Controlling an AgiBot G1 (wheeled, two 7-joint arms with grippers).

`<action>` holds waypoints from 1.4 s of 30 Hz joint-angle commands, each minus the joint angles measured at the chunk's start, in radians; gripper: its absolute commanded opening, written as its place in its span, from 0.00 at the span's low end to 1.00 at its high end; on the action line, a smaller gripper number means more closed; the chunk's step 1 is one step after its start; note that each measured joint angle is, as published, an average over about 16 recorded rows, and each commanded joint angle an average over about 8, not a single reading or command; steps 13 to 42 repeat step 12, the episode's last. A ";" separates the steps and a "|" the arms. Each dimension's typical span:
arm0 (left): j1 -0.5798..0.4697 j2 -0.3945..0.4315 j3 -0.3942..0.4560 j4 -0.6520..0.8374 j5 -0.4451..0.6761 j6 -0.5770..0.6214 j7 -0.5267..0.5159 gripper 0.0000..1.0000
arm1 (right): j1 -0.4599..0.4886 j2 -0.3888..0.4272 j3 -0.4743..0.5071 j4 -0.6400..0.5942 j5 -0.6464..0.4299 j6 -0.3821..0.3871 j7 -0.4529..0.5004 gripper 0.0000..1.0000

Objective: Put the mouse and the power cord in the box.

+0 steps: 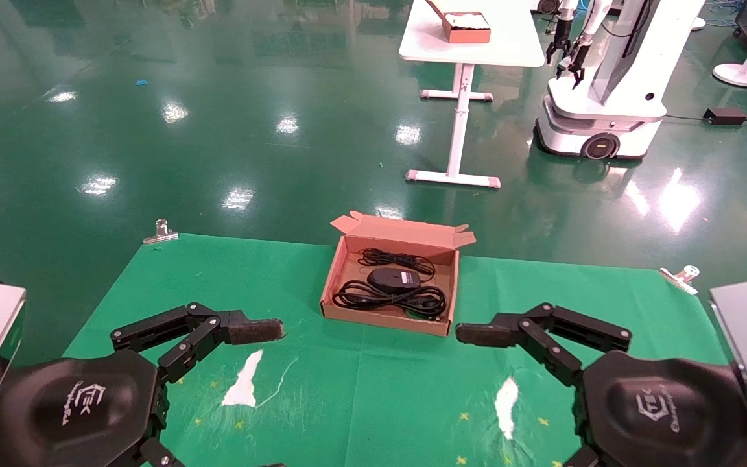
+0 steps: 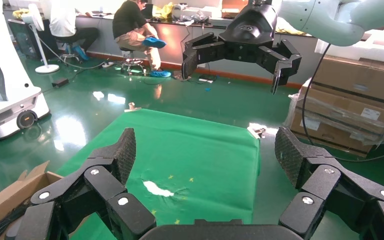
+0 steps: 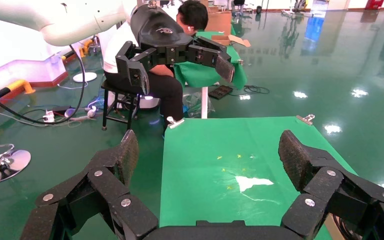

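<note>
One box (image 1: 394, 310) in head view: shallow brown cardboard, flap lid open toward far side, standing on green cloth (image 1: 360, 395) near far table edge. Inside, one black oval mouse (image 1: 393, 279) at centre, thin cable bundle behind it; one power cord (image 1: 373, 299), thick black coil, lying in front of and around mouse. Two grippers low, flanking box, bare cloth between them: left gripper (image 1: 263, 389), right gripper (image 1: 477, 392).

Left wrist view: left fingers (image 2: 125, 152) spread wide, nothing held; box corner at frame edge.

Right wrist view: right fingers (image 3: 295, 155) spread wide, empty, above cloth.

Left hand (image 1: 270, 389) and right hand (image 1: 471, 395) hover, fingers spread.
</note>
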 commanded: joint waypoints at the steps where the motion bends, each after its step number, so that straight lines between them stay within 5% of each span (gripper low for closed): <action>1: 0.000 0.000 0.000 0.000 0.000 0.000 0.000 1.00 | 0.000 0.000 0.000 0.000 0.000 0.000 0.000 1.00; 42: 0.000 0.000 0.000 0.000 0.000 0.000 0.000 1.00 | 0.000 0.000 0.000 0.000 0.000 0.000 0.000 1.00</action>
